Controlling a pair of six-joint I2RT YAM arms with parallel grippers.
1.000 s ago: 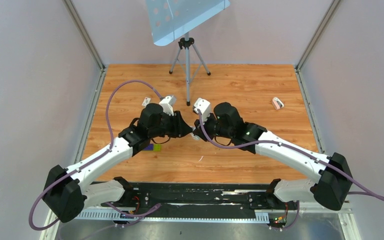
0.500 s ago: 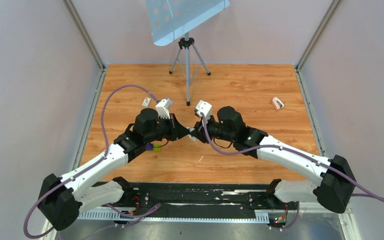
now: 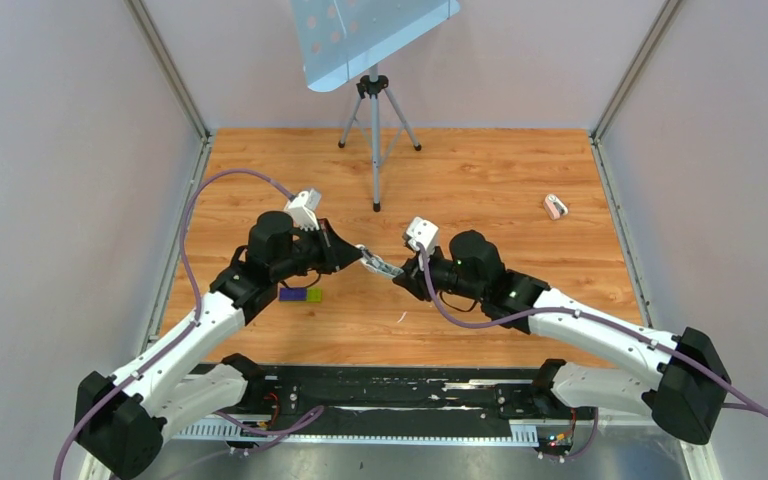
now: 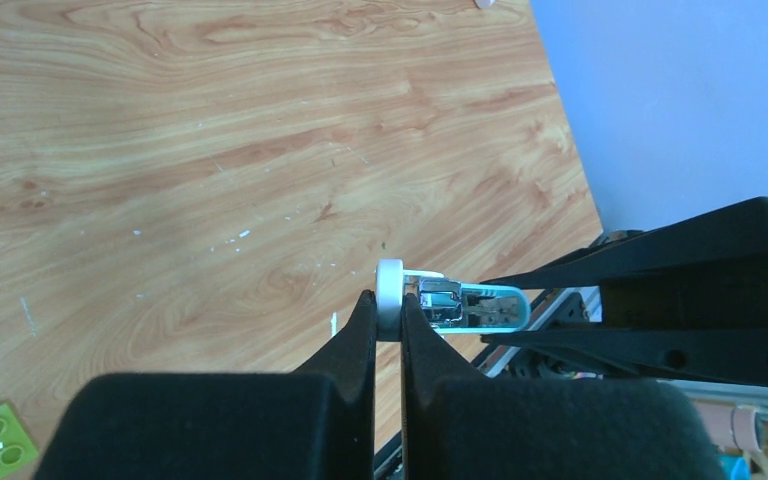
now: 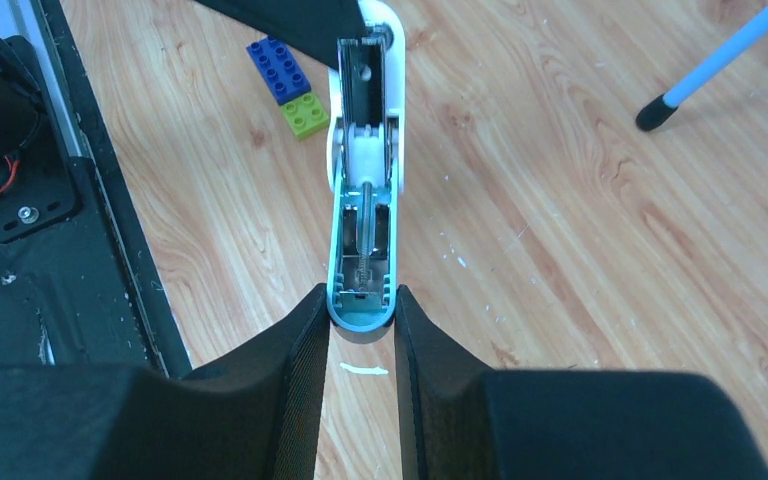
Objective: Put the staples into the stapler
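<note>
A small stapler point(image 3: 378, 264) hangs above the table between my two grippers, swung open lengthwise. My left gripper point(image 3: 360, 252) is shut on its white end point(image 4: 390, 285). In the left wrist view, the teal body point(image 4: 465, 305) sticks out to the right of the left gripper point(image 4: 390, 310). My right gripper point(image 5: 362, 300) is shut on the rounded teal rear of the stapler point(image 5: 365, 200). The stapler's open channel with spring and white pusher faces the right wrist camera. I cannot make out any staples in the channel.
A purple-and-green block point(image 3: 300, 295) lies below the left wrist. A small pink-and-white object point(image 3: 555, 206) sits far right. A thin white sliver point(image 3: 400, 317) lies on the wood. A tripod point(image 3: 375, 130) stands at the back. The black rail point(image 3: 380, 395) runs along the near edge.
The left gripper closed on the stapler's white end. The left arm drew back to the left and the right arm toward the front right, so the stapler now spans the gap between them.
</note>
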